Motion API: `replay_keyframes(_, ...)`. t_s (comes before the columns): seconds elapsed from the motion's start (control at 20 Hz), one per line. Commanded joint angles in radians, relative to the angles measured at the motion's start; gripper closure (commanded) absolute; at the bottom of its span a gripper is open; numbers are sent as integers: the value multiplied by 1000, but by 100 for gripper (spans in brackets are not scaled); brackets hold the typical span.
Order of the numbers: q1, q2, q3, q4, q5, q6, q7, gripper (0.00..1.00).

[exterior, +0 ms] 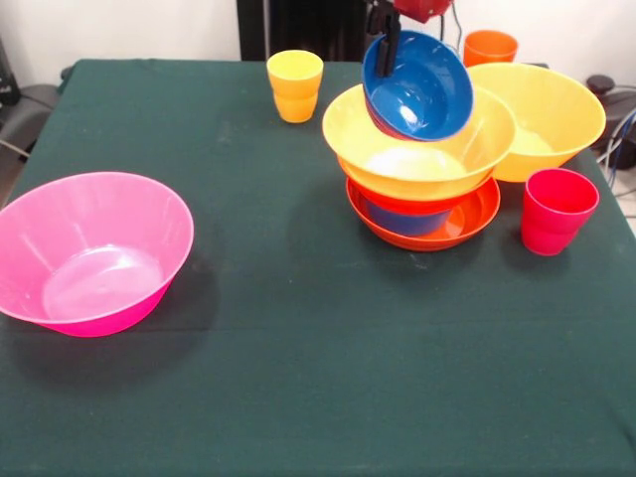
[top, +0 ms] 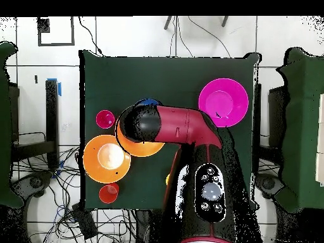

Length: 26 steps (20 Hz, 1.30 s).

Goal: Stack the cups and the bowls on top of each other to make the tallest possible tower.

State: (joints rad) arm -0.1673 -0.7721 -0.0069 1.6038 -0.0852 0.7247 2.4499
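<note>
My gripper (exterior: 386, 52) comes down at the top of the front view, shut on the rim of a small blue bowl (exterior: 421, 85). The bowl hangs steeply tilted over the tower; its lower edge dips into the tower's top bowl, and I cannot tell if they touch. The tower has a shallow red-orange bowl (exterior: 467, 221) lowest, a second blue bowl (exterior: 405, 219) in it, another red-orange bowl, then a large yellow bowl (exterior: 417, 159). In the overhead view the arm (top: 171, 125) hides the gripper; only a sliver of the blue bowl (top: 147, 101) and the yellow bowl's rim (top: 144, 150) show.
A large pink bowl (exterior: 94, 253) (top: 223, 101) stands alone on the green table (exterior: 298, 378). A second large yellow bowl (exterior: 547, 114) (top: 106, 158) sits beside the tower. A red-pink cup (exterior: 556, 211) (top: 105, 118), a yellow cup (exterior: 295, 84) and an orange cup (exterior: 490, 47) (top: 109, 192) stand around it.
</note>
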Motion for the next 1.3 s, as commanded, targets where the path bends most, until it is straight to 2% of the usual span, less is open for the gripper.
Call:
replay_keyframes(0.05,22,65,28,61,14,-54,100,100)
replay_keyframes(1.3,64,98,17,75,54,-107,149,100)
